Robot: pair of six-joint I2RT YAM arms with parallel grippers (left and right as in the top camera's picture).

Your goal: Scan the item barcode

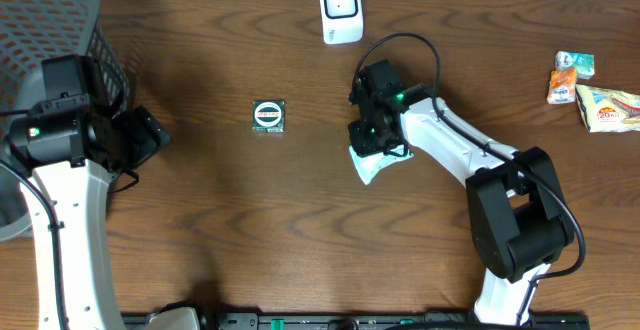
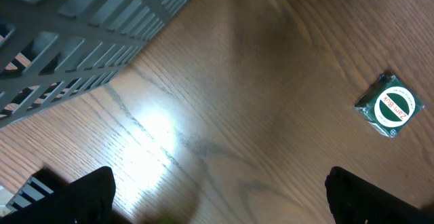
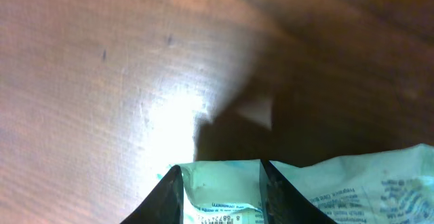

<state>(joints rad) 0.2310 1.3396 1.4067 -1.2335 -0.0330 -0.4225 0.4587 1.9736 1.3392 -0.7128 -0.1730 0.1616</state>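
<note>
A dark wooden worktop (image 1: 250,220) fills the scene, with a grey slatted basket (image 1: 60,20) at its far left corner. The left arm stands beside that basket, its left hand (image 2: 224,197) spread wide and holding nothing, poised over bare wood. The right arm reaches in from the near right edge to the middle of the worktop, where the right hand (image 3: 220,168) is clamped on a white packet with teal print (image 3: 352,183). The wrist view shows the two dark fingers (image 3: 169,193) pinching the packet's top edge between them. From overhead the packet's lower end pokes out beneath the hand. Its shadow on the wood suggests it is raised a little, though I cannot tell whether it is fully clear of the surface. A white scanner unit (image 1: 340,10) stands upright at the far edge, well apart from the held packet. A small green square item with a round label (image 1: 268,116) lies flat to the left of the right hand, untouched. Three snack packets (image 1: 590,90) sit at the far right. As I judge it, the grasp is made and the scan is not: the packet has yet to be carried to the scanner and turned so its barcode faces the window. No barcode shows clearly in any view.
</note>
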